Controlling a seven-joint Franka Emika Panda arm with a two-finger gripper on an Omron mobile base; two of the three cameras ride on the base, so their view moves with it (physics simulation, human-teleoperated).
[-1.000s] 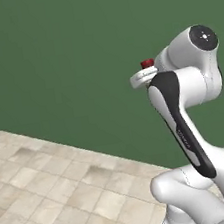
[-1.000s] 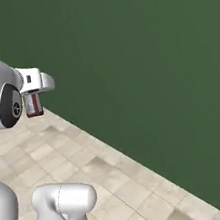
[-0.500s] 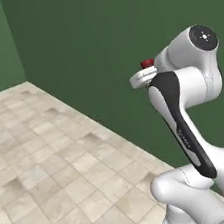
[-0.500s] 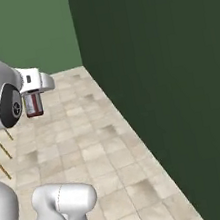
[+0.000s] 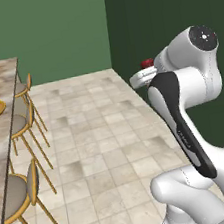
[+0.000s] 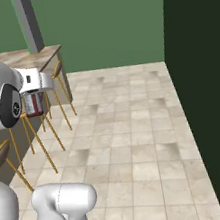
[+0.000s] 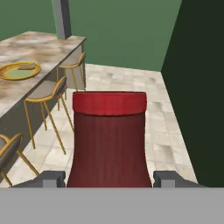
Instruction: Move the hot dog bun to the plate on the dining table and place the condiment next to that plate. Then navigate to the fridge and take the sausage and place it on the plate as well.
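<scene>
Gripper (image 7: 108, 178) clamps the condiment (image 7: 108, 140); hand view and left base view show the hot dog bun (image 7: 25, 66) on the plate (image 7: 8, 75).

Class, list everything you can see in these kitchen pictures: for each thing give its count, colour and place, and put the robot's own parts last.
Dark red condiment bottle: one, held between the fingers.
Round yellow-rimmed plate with pale green centre: one, on the dining table.
Golden-tan hot dog bun: one, lying on that plate.
Beige-brown marbled dining table: one, along the left.
Yellow-framed bar stools: at least three, grey seats, beside the table.
Grey pillar: one, rising at the table's far end.
Tiled floor: beige.
Walls: green.
White robot arm: one.
Fingers: two, grey, closed on the bottle.
</scene>
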